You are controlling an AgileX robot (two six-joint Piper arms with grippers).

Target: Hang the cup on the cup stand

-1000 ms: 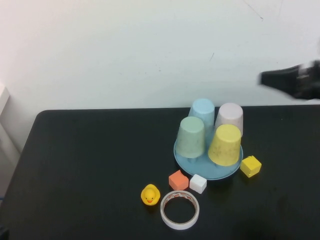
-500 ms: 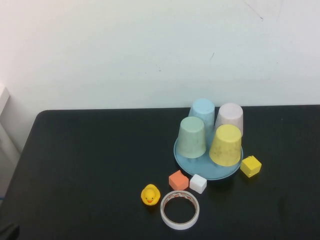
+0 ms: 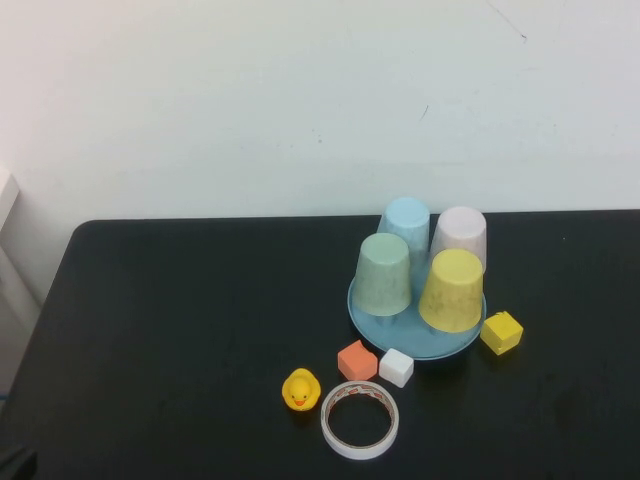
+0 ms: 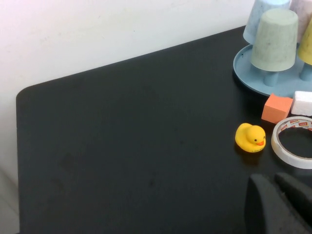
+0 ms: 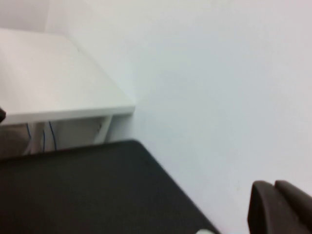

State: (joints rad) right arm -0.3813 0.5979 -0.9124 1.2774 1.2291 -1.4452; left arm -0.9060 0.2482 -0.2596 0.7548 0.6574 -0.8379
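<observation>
The yellow cup sits upside down over a peg at the front right of the round light-blue cup stand; only a sliver of the cup shows in the left wrist view, beside the cup stand. No gripper touches either one. My left gripper is shut and empty, held well above the table. In the right wrist view my right gripper is shut and empty, raised and facing the white wall beyond the table's edge. It does not show in the high view.
A green cup, a blue cup and a pink cup also stand inverted on the stand. In front lie a rubber duck, white tape ring, orange block, white block and yellow block.
My right gripper, seen at the right edge a second ago, has drawn out of the high view. The cups and the stand stay where they were.
</observation>
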